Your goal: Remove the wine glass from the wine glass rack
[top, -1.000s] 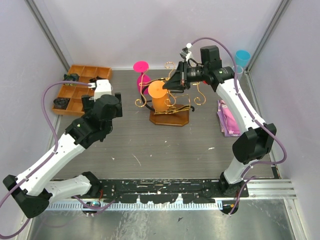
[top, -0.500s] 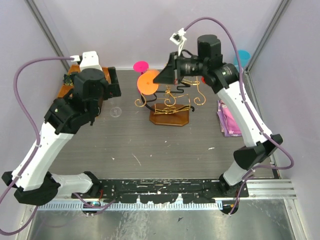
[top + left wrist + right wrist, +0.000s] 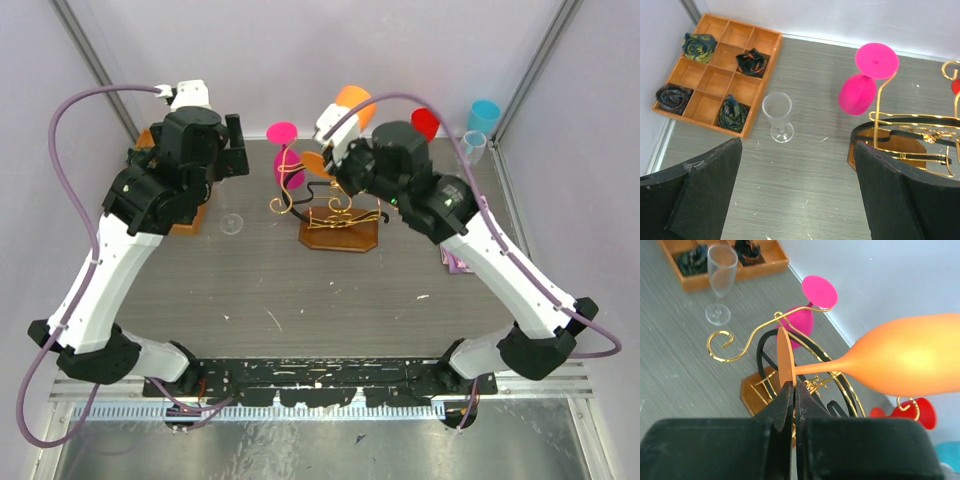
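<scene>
From above: grips the orange wine glass [image 3: 350, 102] in the right gripper [image 3: 325, 163], now raised above the wine glass rack [image 3: 340, 236] instead of hanging inside. Left wrist: holds the left gripper [image 3: 796, 195] spread, empty. Right wrist: pinches the foot, rack beneath; looks freed.

A wooden tray [image 3: 701, 106] with twelve compartments sits at the far left of a grey wood-grain table [image 3: 805, 175]. Four compartments each hold a dark rolled cloth [image 3: 734, 111]. A small clear stemmed glass [image 3: 777, 112] stands upright just beside the tray. In the far right corner stands a blue cup [image 3: 485, 114], with a clear cup [image 3: 474, 146] beside it.
</scene>
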{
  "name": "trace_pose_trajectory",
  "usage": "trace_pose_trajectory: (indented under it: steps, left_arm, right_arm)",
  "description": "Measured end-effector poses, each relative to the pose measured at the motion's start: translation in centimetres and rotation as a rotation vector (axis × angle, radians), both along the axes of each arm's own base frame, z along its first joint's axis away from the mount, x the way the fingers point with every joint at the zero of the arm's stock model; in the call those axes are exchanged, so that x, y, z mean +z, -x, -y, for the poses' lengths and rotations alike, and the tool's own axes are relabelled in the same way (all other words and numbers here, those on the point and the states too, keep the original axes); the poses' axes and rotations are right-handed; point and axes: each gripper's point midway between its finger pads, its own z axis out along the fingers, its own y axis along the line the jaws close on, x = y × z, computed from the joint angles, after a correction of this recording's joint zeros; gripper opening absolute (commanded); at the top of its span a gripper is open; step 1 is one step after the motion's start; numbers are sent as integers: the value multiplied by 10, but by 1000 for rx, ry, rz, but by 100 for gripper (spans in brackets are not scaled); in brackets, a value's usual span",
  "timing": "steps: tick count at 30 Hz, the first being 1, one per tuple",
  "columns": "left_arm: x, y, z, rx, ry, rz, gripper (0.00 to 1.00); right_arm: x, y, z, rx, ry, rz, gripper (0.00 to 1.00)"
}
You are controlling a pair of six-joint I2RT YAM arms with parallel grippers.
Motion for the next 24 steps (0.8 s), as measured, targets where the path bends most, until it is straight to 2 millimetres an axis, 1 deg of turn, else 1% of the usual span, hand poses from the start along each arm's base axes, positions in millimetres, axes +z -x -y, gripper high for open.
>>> trace_pose_trajectory:
  steps: [2,3,7,9,10,12,14,17,18,20,22,24]
  left_arm:
    - [1,1,-12,36,21,2,99]
    - [1,3,-23,65,35,1,100]
    - [7,11,-70,204,83,10,100]
    - [9,16,-95,274,102,4,99]
    - [10,18,-107,308,115,-2,99]
    - [7,20,-126,360,136,-27,99]
    - [2,20,-143,410,156,-55,99]
    - [-12,21,-157,456,174,-110,99]
    - [-14,21,-160,465,182,-121,99]
    - [-19,25,-167,490,205,-140,99]
    - [-18,30,-176,518,223,-139,99]
    - [-17,35,-181,539,242,-131,99]
  right_arm:
    - [-12,9,-7,-15,84,54,1]
    - [-18,16,-14,-12,128,85,1]
    - [-33,54,-47,44,267,222,1]
    - [-35,72,-61,70,309,293,1]
    - [-36,78,-66,77,325,319,1]
    - [-33,82,-74,68,337,356,1]
    - [-31,78,-81,42,343,389,1]
    - [-37,75,-98,23,368,438,1]
    - [-42,74,-105,20,385,455,1]
    - [-60,75,-121,32,430,488,1]
    - [-82,77,-135,53,482,511,1]
    - [-108,82,-149,84,538,532,1]
